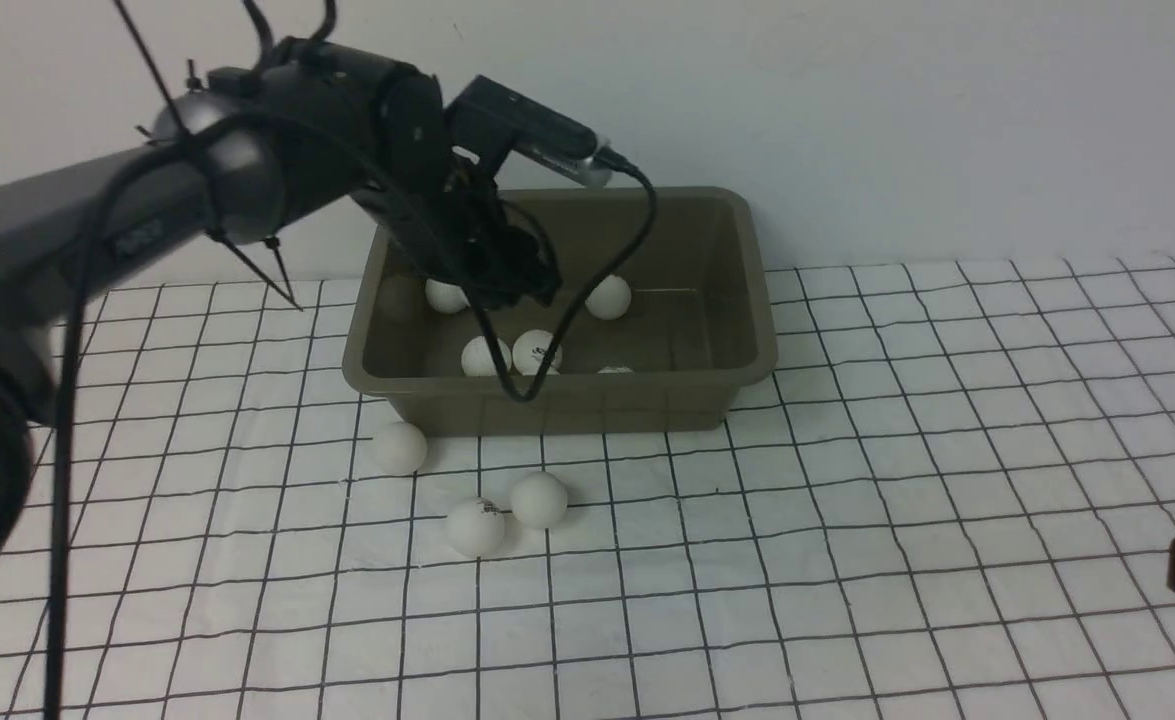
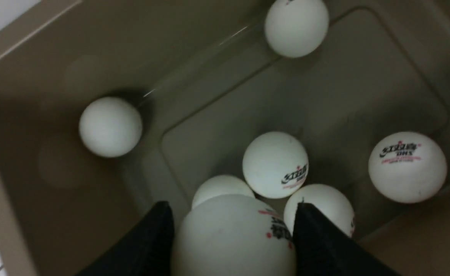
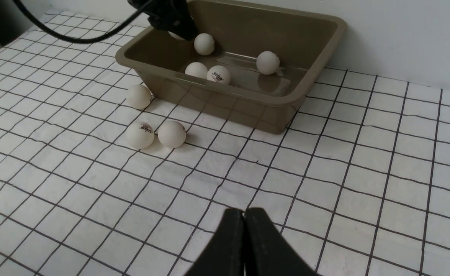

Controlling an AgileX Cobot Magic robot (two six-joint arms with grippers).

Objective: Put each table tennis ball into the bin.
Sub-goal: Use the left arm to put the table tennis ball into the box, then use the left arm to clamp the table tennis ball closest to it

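Observation:
My left gripper [image 1: 519, 283] hangs inside the olive-grey bin [image 1: 557, 408], shut on a table tennis ball [image 2: 232, 237] with a dark and red logo. Its black fingers [image 2: 152, 237] press the ball from both sides. Several more balls lie on the bin floor, among them a plain one [image 2: 110, 126] and a logo one [image 2: 407, 166]. Three balls rest on the cloth in front of the bin: one by its left corner [image 1: 400, 447] and a touching pair [image 1: 474, 526] [image 1: 539, 499]. My right gripper [image 3: 244, 212] is shut and empty, high over the cloth at the near right.
The bin stands against the white back wall [image 1: 947, 120]. A white cloth with a black grid [image 1: 847, 560] covers the table. A black cable [image 1: 567, 320] from the left wrist loops down over the bin's front rim.

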